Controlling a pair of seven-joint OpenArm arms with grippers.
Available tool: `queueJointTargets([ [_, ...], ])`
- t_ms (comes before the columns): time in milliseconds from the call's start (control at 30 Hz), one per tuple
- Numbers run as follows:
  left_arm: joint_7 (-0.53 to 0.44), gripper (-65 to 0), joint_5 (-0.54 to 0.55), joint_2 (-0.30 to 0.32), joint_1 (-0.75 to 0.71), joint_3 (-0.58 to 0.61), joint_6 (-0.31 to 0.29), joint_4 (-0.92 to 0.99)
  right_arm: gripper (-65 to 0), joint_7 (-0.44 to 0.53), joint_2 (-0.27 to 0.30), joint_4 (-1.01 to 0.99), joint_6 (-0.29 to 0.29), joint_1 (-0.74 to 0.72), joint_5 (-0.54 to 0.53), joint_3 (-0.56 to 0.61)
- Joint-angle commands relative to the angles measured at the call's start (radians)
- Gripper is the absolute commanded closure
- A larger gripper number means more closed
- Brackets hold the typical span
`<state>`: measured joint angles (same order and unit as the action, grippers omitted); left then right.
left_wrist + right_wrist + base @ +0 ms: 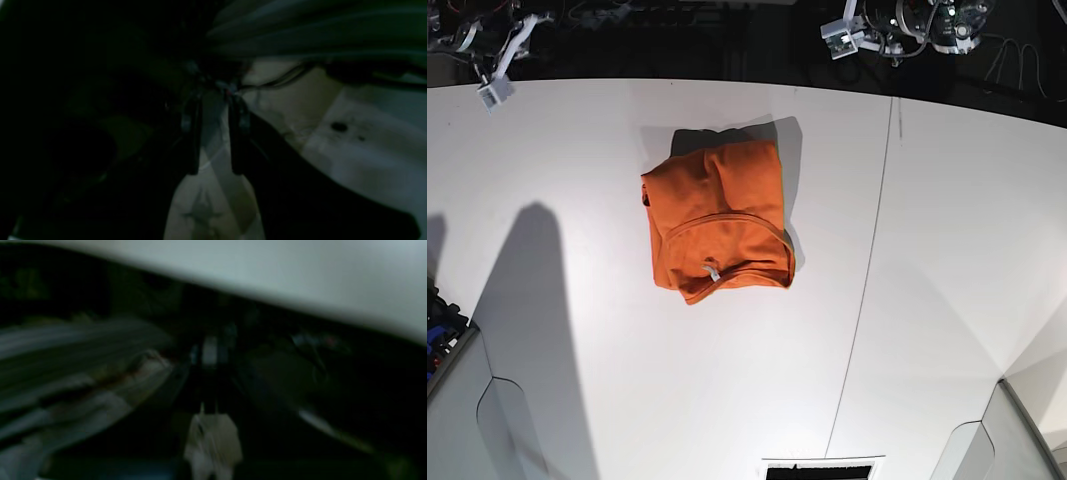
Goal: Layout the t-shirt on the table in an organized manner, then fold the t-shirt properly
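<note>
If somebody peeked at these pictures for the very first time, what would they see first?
The bright orange t-shirt jumps out first: it lies folded into a small bundle on the big white table, a little left of the middle in the base view, with a tiny white tag near its front edge. After that, the thin dark seam line running across the table to the shirt's right, and the long grey shadows on the left side.

Bright orange t-shirt (720,218), small white tag (712,272); plain white table (947,250), thin dark seam (867,270); wrist views dim, perhaps greenish-grey.
</note>
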<state>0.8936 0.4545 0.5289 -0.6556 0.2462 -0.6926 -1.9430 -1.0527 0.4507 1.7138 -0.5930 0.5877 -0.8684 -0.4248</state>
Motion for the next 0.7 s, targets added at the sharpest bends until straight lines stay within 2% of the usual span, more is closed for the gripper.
queueJointTargets([
  [0,-0.031,-14.6,-0.006,0.008,-0.011,0.001,-0.006,0.023,0.0,0.005,0.014,0.010,-0.013,0.022,0.016,0.010],
  [100,-0.086,-14.6,-0.057,0.001,0.003,0.032,-0.006,0.163,0.0,0.006,0.014,-0.008,-0.013,0.054,0.119,0.079],
  [200,-0.086,-14.6,-0.068,-0.002,0.043,0.105,-0.006,0.323,0.0,0.012,0.014,-0.040,-0.012,0.058,0.211,0.195],
  [300,-0.088,-14.6,-0.071,-0.006,0.100,0.210,-0.003,0.489,0.0,0.103,0.014,-0.098,0.000,0.053,0.297,0.330],
  [400,-0.113,-14.6,-0.106,-0.026,0.162,0.315,0.075,0.659,0.0,0.186,0.009,-0.175,0.019,0.029,0.402,0.457],
  [467,-0.143,-14.6,-0.148,-0.057,0.210,0.368,0.117,0.774,0.0,0.185,-0.004,-0.251,0.031,-0.014,0.463,0.526],
  [533,-0.179,-14.6,-0.179,-0.100,0.256,0.404,0.160,0.884,0.0,0.185,-0.011,-0.346,0.040,-0.060,0.473,0.582],
  [667,-0.221,-14.6,-0.221,-0.200,0.332,0.428,0.193,1.085,0.0,0.185,-0.029,-0.560,0.040,-0.175,0.496,0.669],
])
